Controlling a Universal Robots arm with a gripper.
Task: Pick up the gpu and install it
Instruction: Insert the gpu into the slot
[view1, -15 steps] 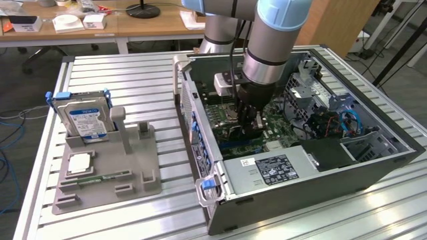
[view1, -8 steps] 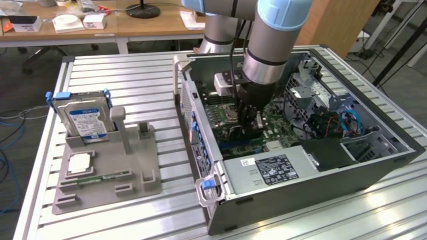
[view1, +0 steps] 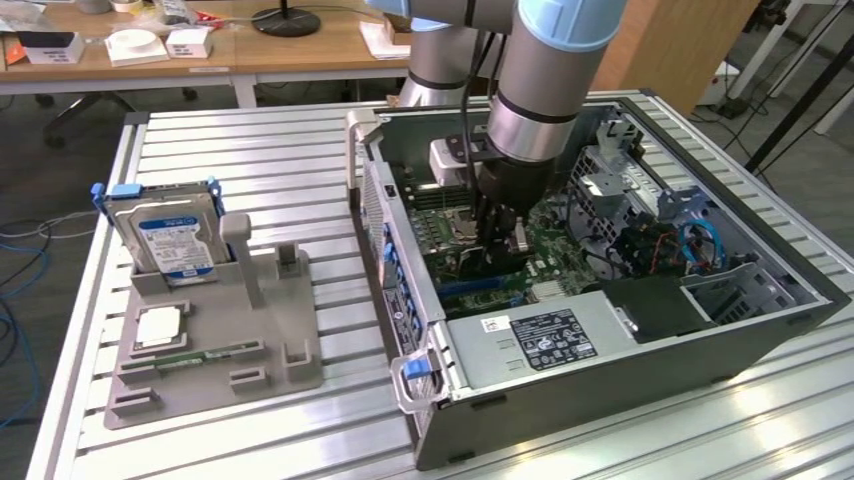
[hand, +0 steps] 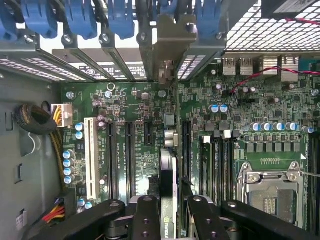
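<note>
While arm (view1: 534, 90) points straight down into case (view1: 747, 330) at frame centre, gripper (hand: 172, 210) clamps gpu (hand: 167, 175) edge-on over motherboard (hand: 135, 105).

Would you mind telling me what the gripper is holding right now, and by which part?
The gripper holds the gpu edge-on between its jaws, gripped along its upper edge, over the motherboard slots.

You saw a green circuit board (hand: 135, 107) dotted with silver-and-blue capacitors, crossed by black slots and one white slot (hand: 91, 157). The card (hand: 169, 172) held edge-on was black with a silver bracket, and the gripper (hand: 172, 220) fingers were black. Blue clips (hand: 80, 17) ran along the grey computer case (view1: 601, 390). On the grey stand (view1: 214, 345), the silver hard drive (view1: 167, 235) wore a blue label, beside a small green memory stick (view1: 207, 355).
</note>
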